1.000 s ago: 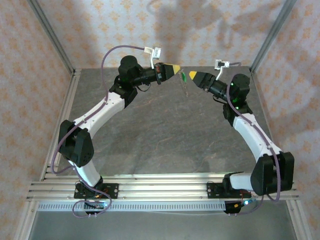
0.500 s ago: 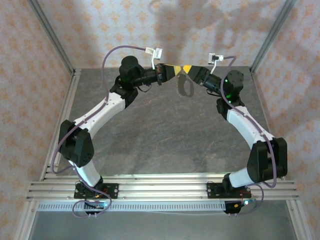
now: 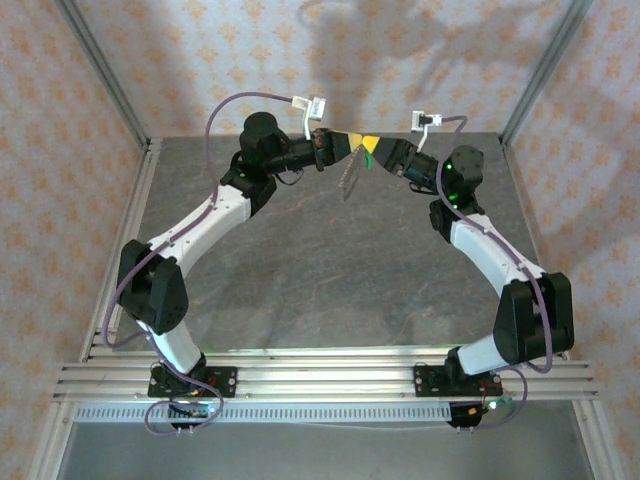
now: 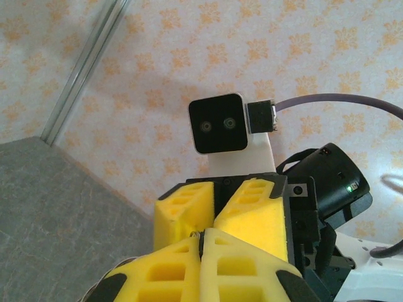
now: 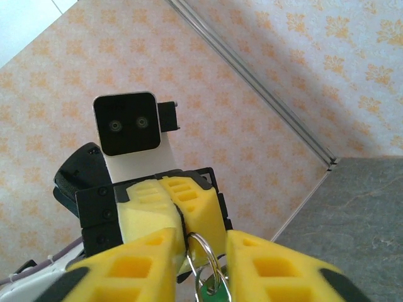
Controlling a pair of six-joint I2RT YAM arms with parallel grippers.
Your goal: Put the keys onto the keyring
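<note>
My left gripper (image 3: 351,140) is held high over the back of the table and is shut on a thin silver keyring (image 5: 212,258). In the left wrist view only a glint of metal shows at its tips (image 4: 201,236). A grey coiled loop hangs under the ring, and a green piece (image 5: 211,292) sits on the ring. My right gripper (image 3: 372,147) meets the left one tip to tip. Its fingers (image 5: 283,270) stand apart on either side of the ring, and whether they touch it I cannot tell.
The grey stone-look table (image 3: 330,270) lies far below both grippers. Patterned walls and metal corner posts (image 3: 540,70) close in the back. An aluminium rail (image 3: 320,375) carries both arm bases along the near edge.
The right gripper has moved left and up until it meets the left gripper's tip. The hanging loop has swung a little to the left. The left arm has stayed nearly still.
</note>
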